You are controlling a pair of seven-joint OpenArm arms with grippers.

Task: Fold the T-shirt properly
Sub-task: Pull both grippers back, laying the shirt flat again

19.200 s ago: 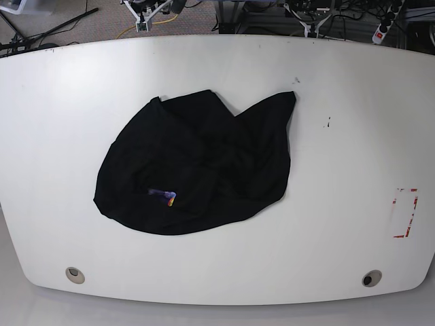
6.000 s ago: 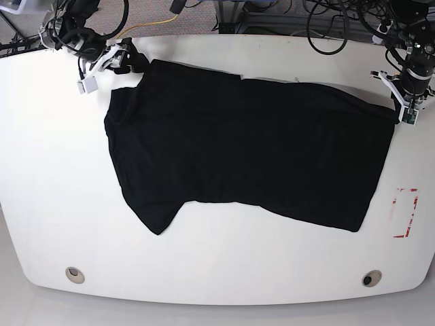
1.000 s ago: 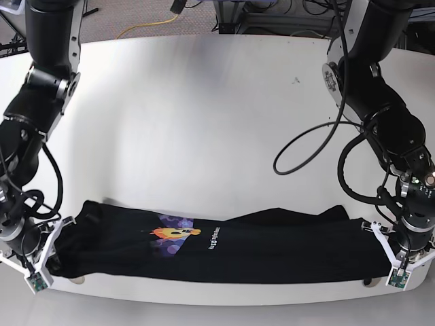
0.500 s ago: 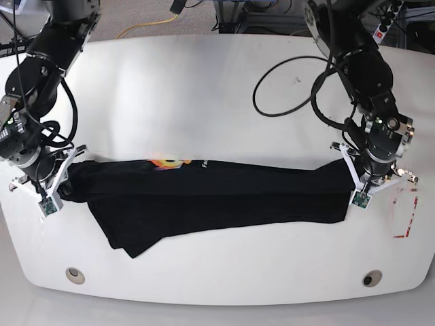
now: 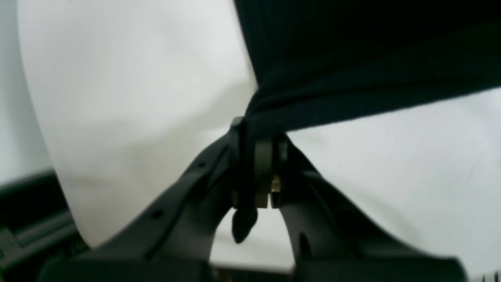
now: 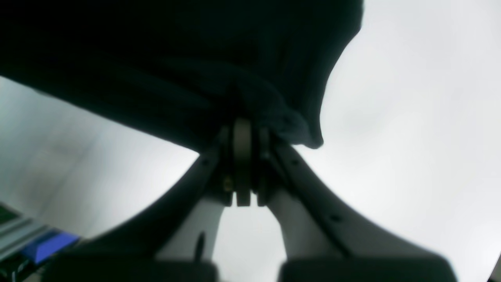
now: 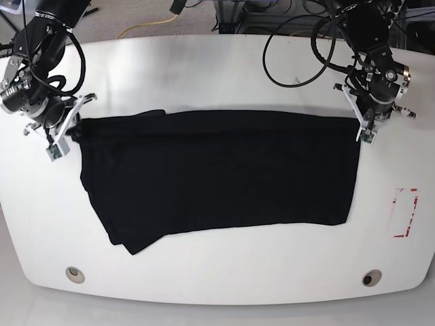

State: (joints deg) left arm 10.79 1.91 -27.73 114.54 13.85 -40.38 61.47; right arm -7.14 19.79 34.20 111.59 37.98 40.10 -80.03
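The black T-shirt (image 7: 217,170) lies spread wide across the white table (image 7: 217,68), plain side up, no printed mark showing. Its far edge runs straight between the two grippers. On the base view's right, my left gripper (image 7: 362,128) is shut on the shirt's far right corner. The left wrist view shows those jaws (image 5: 256,135) pinched together on a bunch of black cloth (image 5: 352,58). At the base view's left, my right gripper (image 7: 70,138) is shut on the far left corner. In the right wrist view it (image 6: 242,131) grips gathered fabric (image 6: 156,58).
A red-marked rectangle (image 7: 406,212) sits on the table at the right. Two round grommets (image 7: 75,274) (image 7: 371,278) lie near the front edge. Cables (image 7: 299,41) hang from the arm at the back right.
Both grippers have carried the shirt's held edge from the front of the table toward the back. The cloth has unrolled flat, and the printed mark is now out of sight.
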